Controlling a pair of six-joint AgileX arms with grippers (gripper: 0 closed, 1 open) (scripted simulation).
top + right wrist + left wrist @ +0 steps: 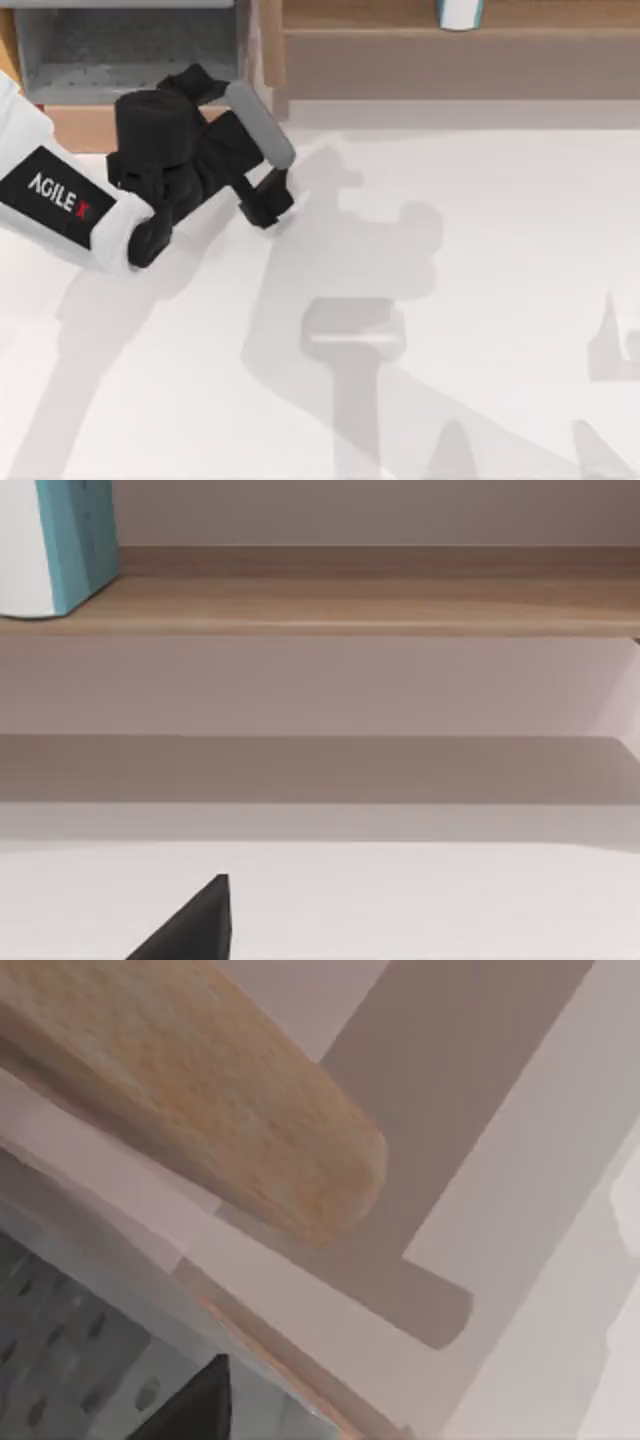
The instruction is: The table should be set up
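The table (480, 260) is a wide, plain white surface crossed by grey arm shadows. My left gripper (266, 206) hangs over its back left part, just in front of the wooden-fronted box (110, 50) and close to the end of the shelf (440, 45). I see nothing held in it. In the left wrist view a rounded light-brown wooden end (200, 1090) sits close by, above the white surface. A black part of my right gripper (195, 925) faces the shelf (350, 605) from over the table.
The box with the grey inside (70, 1360) stands at the back left. The long wooden shelf runs along the back edge. A white and teal container (460, 12) stands on it, also seen in the right wrist view (55, 545).
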